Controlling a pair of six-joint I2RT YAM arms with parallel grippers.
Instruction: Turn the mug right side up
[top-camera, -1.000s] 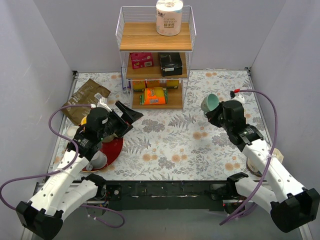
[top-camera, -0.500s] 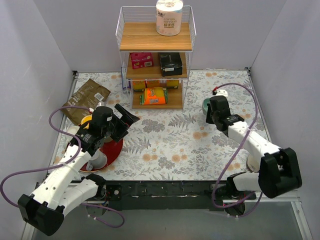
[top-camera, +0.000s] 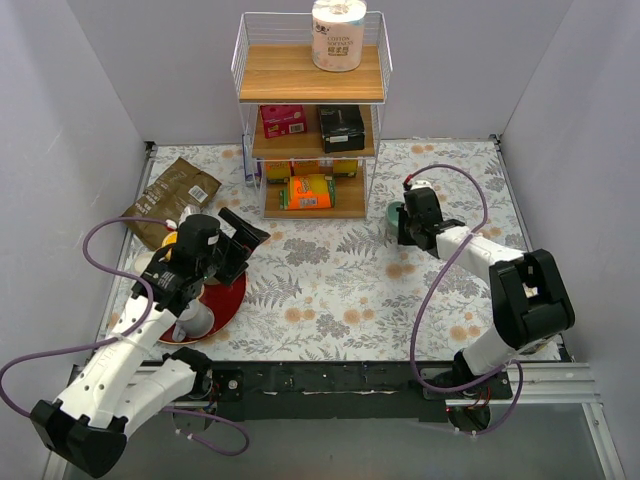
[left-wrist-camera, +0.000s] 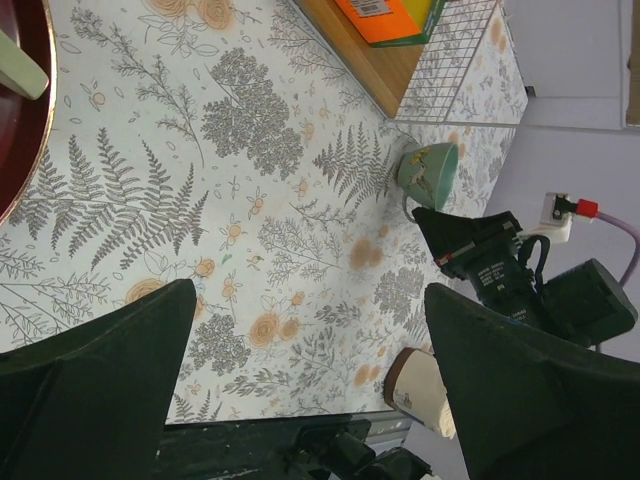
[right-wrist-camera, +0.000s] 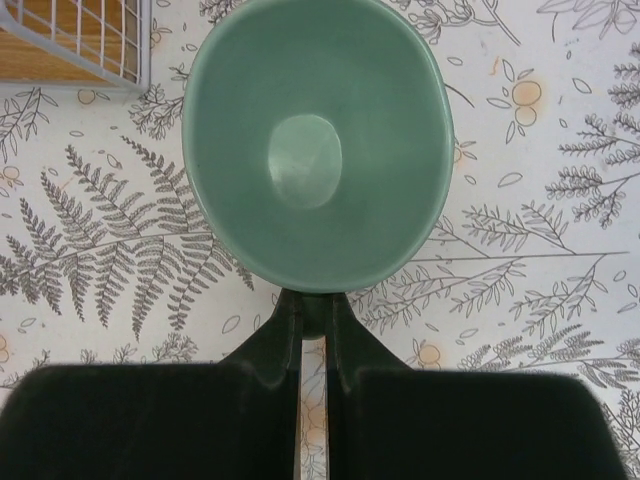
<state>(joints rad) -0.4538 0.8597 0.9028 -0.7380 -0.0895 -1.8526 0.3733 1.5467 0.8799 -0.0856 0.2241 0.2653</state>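
Over on the left, the left end effector (left-wrist-camera: 308, 292) hangs above the table (top-camera: 330, 290) next to the red plate (top-camera: 232, 295). Its fingers are spread wide and it's gripping nothing. We'd guess it's parked there just to keep out of the way, since the job is on the other side.

Just past the right foot of the wire shelf (top-camera: 312, 70) is the green mug (right-wrist-camera: 318, 150), mouth up, so the right wrist view looks straight down into it. The right end effector (right-wrist-camera: 315, 330) is clenched on the handle, fingers nearly together. That makes sense to us, since the handle's the one thin bit to pinch and it gives leverage for turning.

We can't quite tell if the base is fully down on the table, though it looks like it. If so, we reckon only letting go is left.
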